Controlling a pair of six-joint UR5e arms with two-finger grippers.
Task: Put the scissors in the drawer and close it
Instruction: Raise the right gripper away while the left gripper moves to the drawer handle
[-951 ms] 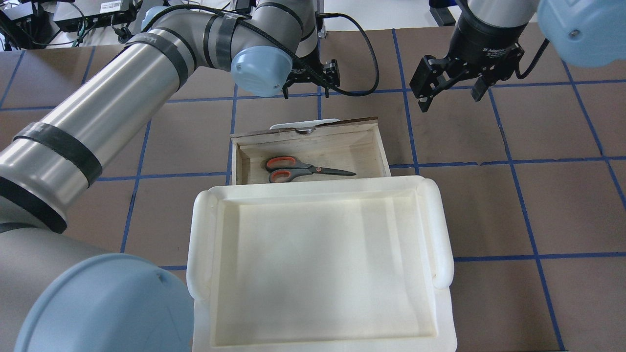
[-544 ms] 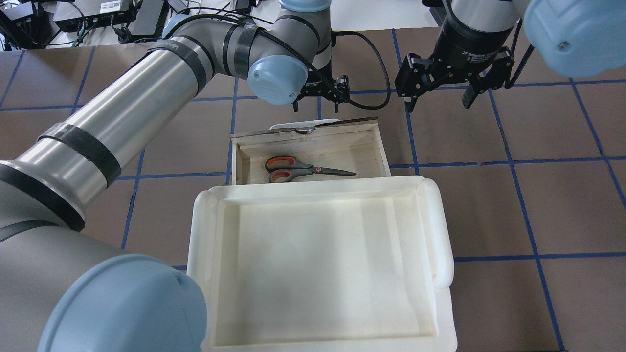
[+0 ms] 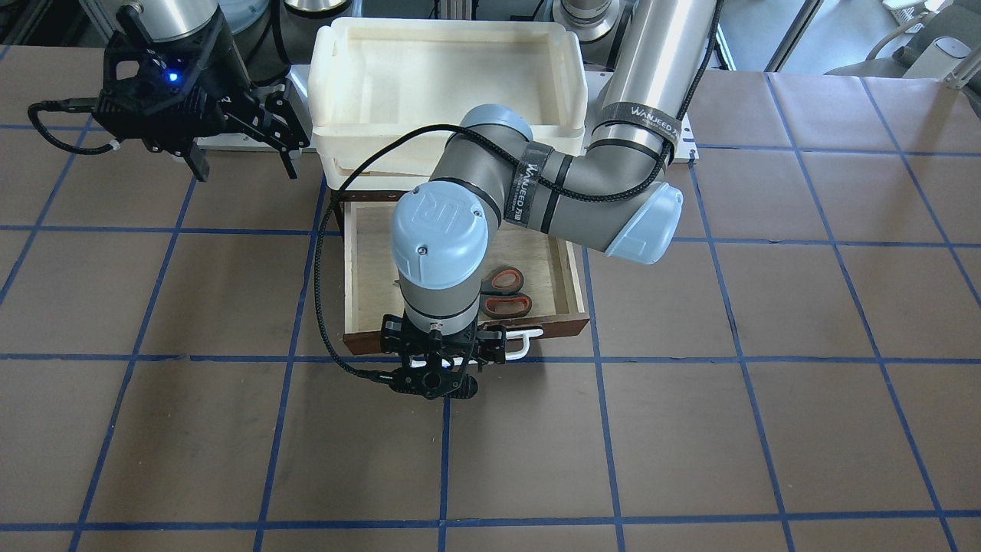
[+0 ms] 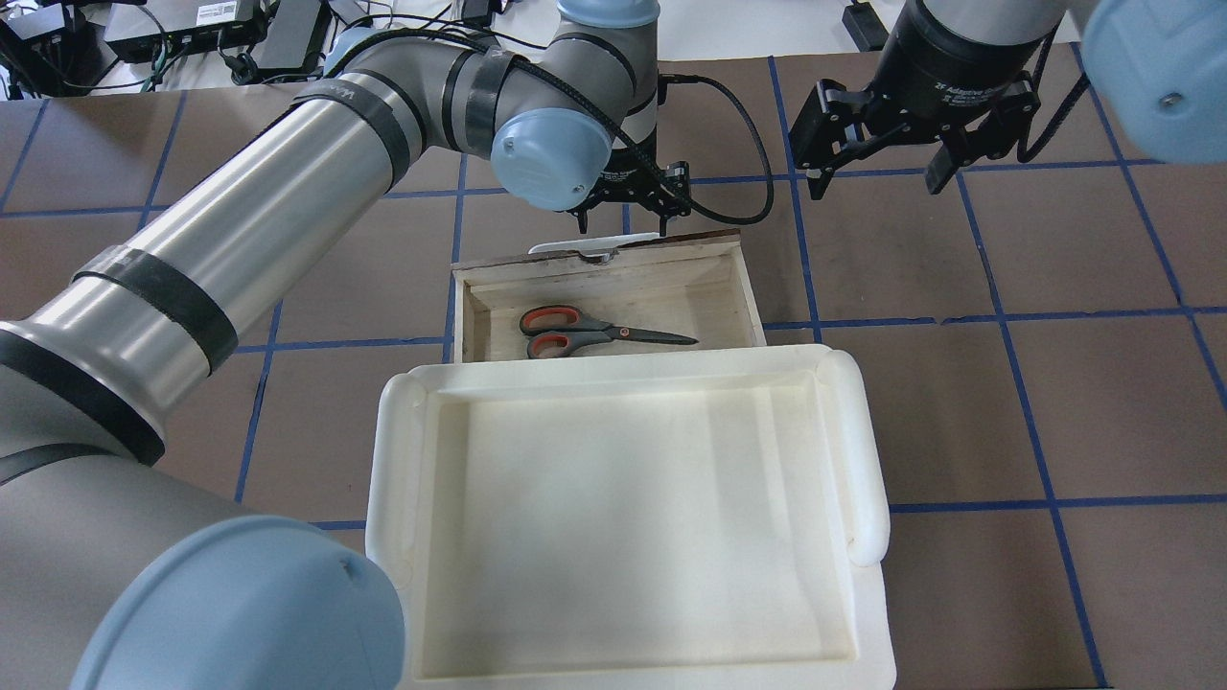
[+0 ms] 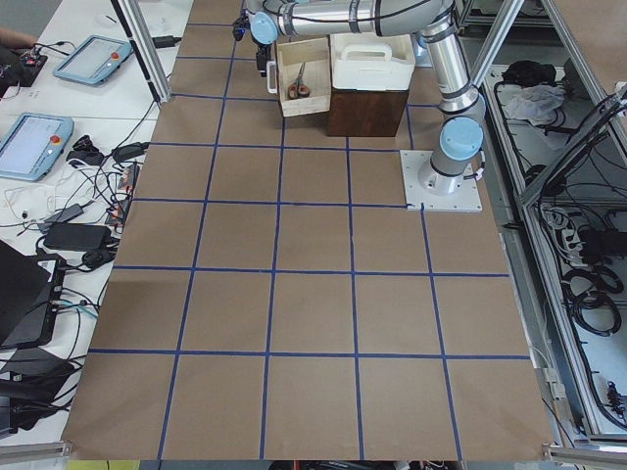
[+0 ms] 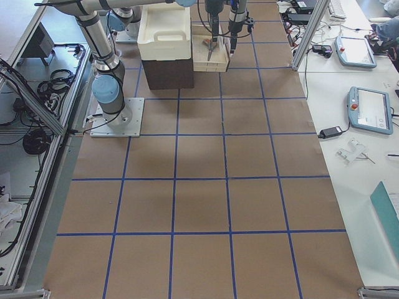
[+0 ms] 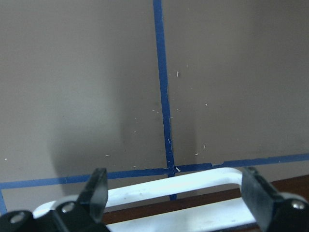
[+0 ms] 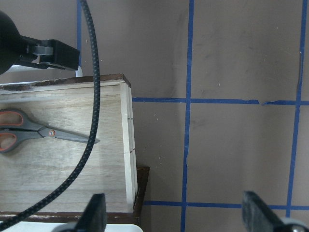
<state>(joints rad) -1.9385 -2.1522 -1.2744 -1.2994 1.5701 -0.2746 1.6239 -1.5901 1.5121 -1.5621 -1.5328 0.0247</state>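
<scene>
The scissors (image 4: 594,333), grey handles lined orange-red, lie flat inside the open drawer (image 4: 714,287), blades pointing right. They also show in the front view (image 3: 506,294) and the right wrist view (image 8: 38,133). The drawer sticks out from under the cream tray, its dark front and white bar handle (image 4: 575,246) on the far side. My left gripper (image 4: 621,228) is open and hangs just beyond the drawer front. In the left wrist view its fingers straddle the handle (image 7: 159,188). My right gripper (image 4: 877,182) is open and empty, raised above the table right of the drawer.
A cream-white plastic tray (image 4: 863,450) sits on top of the dark cabinet, over the drawer's near part. The left arm's black cable (image 8: 91,96) hangs across the drawer's right end. Brown table with blue tape grid lies all around.
My left gripper has moved slightly toward the drawer front, from just beyond the white handle to right over it. My right gripper shifted slightly and stays open.
</scene>
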